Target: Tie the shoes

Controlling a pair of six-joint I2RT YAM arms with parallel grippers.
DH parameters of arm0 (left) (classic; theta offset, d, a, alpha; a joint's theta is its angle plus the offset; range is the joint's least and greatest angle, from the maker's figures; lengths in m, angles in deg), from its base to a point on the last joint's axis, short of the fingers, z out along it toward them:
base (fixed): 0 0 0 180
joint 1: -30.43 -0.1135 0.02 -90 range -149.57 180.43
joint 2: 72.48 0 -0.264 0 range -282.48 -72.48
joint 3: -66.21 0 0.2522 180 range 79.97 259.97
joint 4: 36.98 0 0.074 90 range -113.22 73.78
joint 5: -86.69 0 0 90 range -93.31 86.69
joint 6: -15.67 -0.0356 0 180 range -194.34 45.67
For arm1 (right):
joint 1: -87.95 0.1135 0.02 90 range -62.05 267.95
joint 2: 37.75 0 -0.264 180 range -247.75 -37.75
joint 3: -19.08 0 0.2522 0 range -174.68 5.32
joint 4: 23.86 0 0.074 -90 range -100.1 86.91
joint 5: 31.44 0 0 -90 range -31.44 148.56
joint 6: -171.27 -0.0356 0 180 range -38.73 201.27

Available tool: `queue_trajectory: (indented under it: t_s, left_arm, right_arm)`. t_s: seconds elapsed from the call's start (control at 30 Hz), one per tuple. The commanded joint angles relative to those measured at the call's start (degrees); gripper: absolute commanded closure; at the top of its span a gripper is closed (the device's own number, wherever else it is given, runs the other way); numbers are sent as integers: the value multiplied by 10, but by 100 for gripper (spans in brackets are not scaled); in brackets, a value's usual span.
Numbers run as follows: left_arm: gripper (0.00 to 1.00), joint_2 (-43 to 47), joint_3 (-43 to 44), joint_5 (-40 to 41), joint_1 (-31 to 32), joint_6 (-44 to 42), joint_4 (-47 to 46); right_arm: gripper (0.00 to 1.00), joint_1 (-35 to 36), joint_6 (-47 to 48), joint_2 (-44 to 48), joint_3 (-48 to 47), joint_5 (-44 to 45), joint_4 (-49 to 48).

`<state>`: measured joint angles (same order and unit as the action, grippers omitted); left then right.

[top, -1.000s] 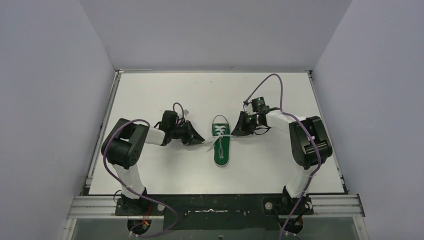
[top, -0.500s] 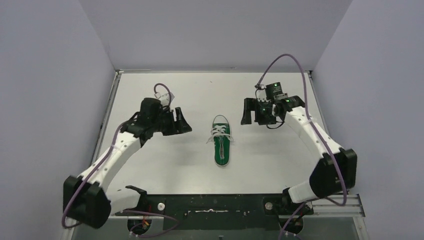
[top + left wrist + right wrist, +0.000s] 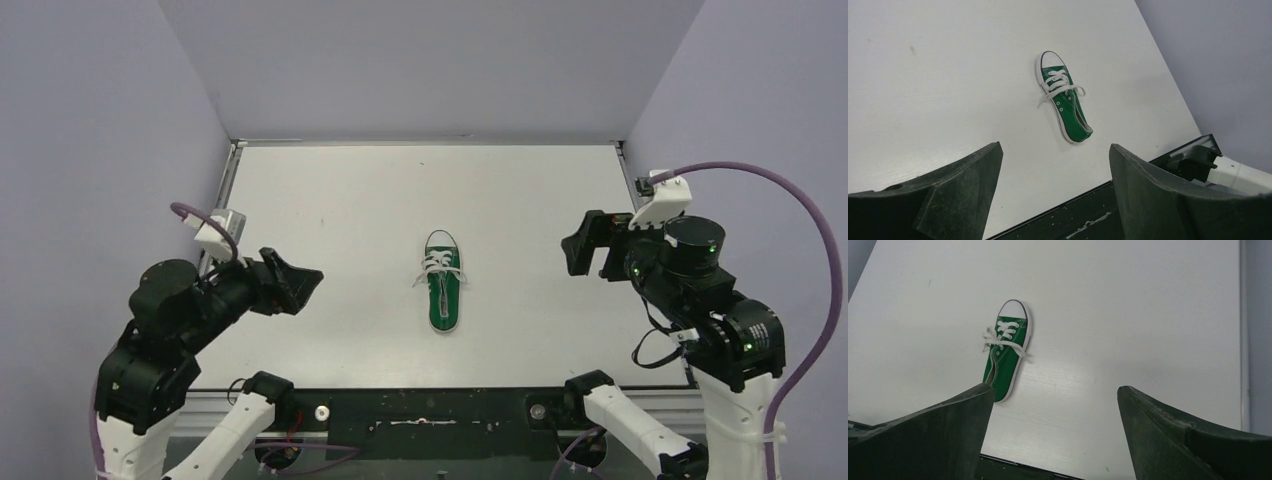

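Green canvas sneaker (image 3: 442,290) lying mid-table (image 3: 340,200), toe toward the far wall.
Its white laces (image 3: 438,268) splay across the upper; the left gripper (image 3: 303,284) and right gripper (image 3: 589,258) hover well apart on either side, jaws spread wide, holding nothing.

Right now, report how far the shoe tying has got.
Done: the white laces look cinched across the green sneaker; whether it's a finished bow is unclear. In hand: nothing; left gripper and right gripper sit apart from it, jaws open. Left: perhaps only checking the knot.
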<state>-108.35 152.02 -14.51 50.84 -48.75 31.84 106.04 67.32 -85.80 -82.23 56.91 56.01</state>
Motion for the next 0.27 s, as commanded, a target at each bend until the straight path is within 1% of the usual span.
queue_trajectory:
  t_s: [0.0,0.1,0.17,0.23]
  left_arm:
    - [23,20,72,67,-1,-43,82]
    - [21,29,88,87,-1,-47,90]
    - [20,30,93,89,-1,-46,97]
    - [20,27,97,89,-1,-41,105]
  right_arm:
    - [0,2,17,-34,-73,85,90]
    - [0,2,17,-28,-91,93,97]
    - [0,2,14,-8,-75,91,80]
    - [0,3,10,-13,-81,94,89]
